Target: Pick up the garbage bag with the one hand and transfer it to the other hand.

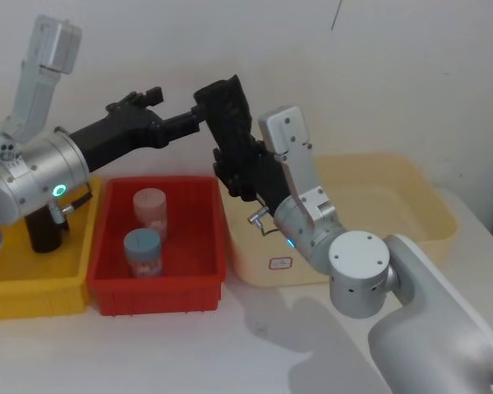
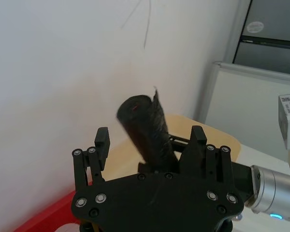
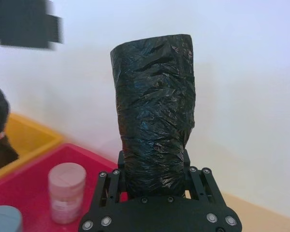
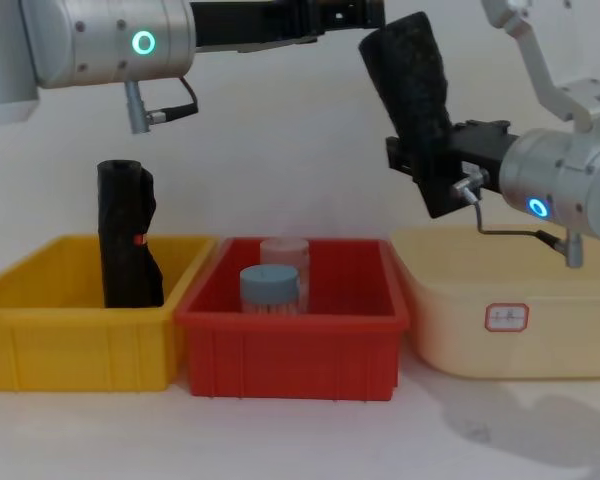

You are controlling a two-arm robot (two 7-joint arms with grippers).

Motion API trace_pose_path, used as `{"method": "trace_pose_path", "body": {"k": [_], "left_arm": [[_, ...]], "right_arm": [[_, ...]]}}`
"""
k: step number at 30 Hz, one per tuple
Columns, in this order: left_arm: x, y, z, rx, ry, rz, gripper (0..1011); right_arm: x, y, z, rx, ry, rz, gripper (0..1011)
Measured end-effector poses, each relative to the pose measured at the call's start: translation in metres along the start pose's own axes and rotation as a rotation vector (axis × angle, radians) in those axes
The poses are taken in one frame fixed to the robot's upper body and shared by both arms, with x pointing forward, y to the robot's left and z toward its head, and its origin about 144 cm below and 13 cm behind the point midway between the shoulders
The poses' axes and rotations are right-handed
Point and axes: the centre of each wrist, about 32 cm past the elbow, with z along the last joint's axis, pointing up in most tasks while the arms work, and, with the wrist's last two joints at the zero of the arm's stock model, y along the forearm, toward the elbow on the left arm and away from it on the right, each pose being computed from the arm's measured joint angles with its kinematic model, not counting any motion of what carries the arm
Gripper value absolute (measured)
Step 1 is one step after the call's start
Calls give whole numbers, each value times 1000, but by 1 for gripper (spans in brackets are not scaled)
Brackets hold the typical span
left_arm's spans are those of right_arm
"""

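The right gripper [image 3: 153,164] clamps the garbage bag [image 3: 154,96] by its lower end, the roll standing near upright. The left gripper [image 2: 150,135] is just beside the top end, jaws apart.

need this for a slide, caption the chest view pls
Right claw grips the garbage bag by its lower end; the open left claw sits beside its top.

White table [image 4: 280,440] bearing three open bins in a row, front walls roughly in line. Red bin [image 4: 290,345]: middle of the row, low beneath the left gripper [image 4: 368,14]. Yellow bin [image 4: 70,340]: touching the red bin, on the side away from the right gripper [image 4: 427,160]. Cream bin [image 4: 520,330]: below the right gripper and outward of it, just beside the red bin, with a small white label [image 4: 506,317] on its front wall.
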Motion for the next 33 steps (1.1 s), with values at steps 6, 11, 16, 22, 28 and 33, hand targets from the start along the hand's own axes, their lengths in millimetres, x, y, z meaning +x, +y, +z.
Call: {"method": "trace_pose_path", "body": {"k": [6,11,16,22,28,33], "left_arm": [[0,10,1,-7,2,45,1002],[0,18,1,-14,-2,92,1001],[1,28,1,-21,-10,157,1001],[3,40,1,-26,-18,238,1001],[4,47,0,-28,-22,288,1001],[5,52,-1,-30,-24,319,1001]], "right_arm": [[9,-2,-3,-23,-9,-47,594],[18,-5,-6,-48,-21,-82,594],[30,-13,-10,-73,-43,-110,594],[40,-22,-13,-91,-73,-125,594],[48,-30,-16,-103,-100,-129,687],[52,-35,-17,-110,-115,-131,847]]}}
